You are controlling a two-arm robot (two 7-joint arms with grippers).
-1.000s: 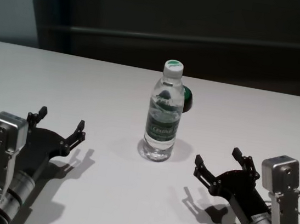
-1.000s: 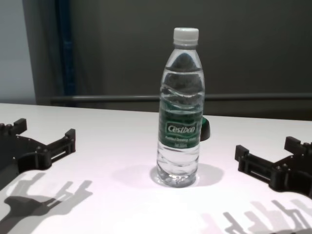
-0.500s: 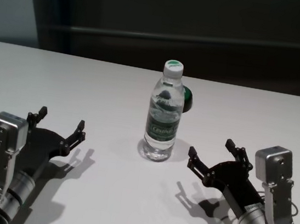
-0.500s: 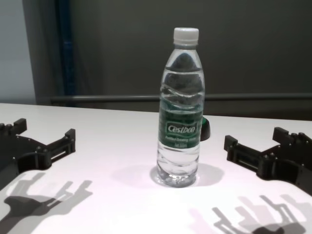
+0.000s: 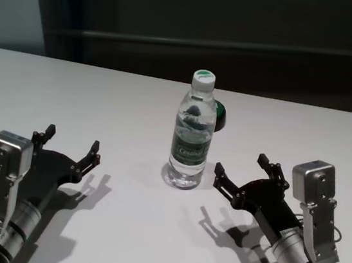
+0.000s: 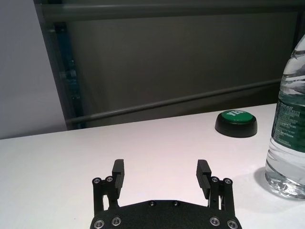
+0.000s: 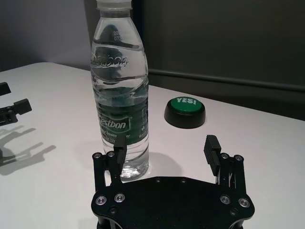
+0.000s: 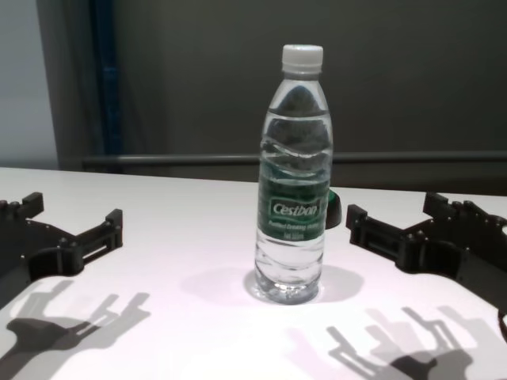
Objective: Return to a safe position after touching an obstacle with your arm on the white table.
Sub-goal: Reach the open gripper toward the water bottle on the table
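The obstacle (image 5: 192, 139), a clear water bottle with a white cap and green label, stands upright in the middle of the white table (image 5: 103, 96); it also shows in the chest view (image 8: 294, 182), right wrist view (image 7: 120, 95) and left wrist view (image 6: 288, 124). My right gripper (image 5: 242, 169) (image 8: 392, 218) (image 7: 164, 150) is open just to the bottle's right, its nearer finger (image 7: 119, 151) close beside the bottle's base; I cannot tell if it touches. My left gripper (image 5: 70, 145) (image 8: 71, 218) (image 6: 159, 174) rests open and empty far to the bottle's left.
A low black button with a green top (image 5: 219, 115) (image 7: 185, 110) (image 6: 236, 123) sits on the table just behind and to the right of the bottle. A dark wall with a horizontal rail (image 5: 239, 49) runs behind the table's far edge.
My right arm has slid left toward the bottle, bringing its open gripper close to the bottle's side. The bottle and my left arm have not moved.
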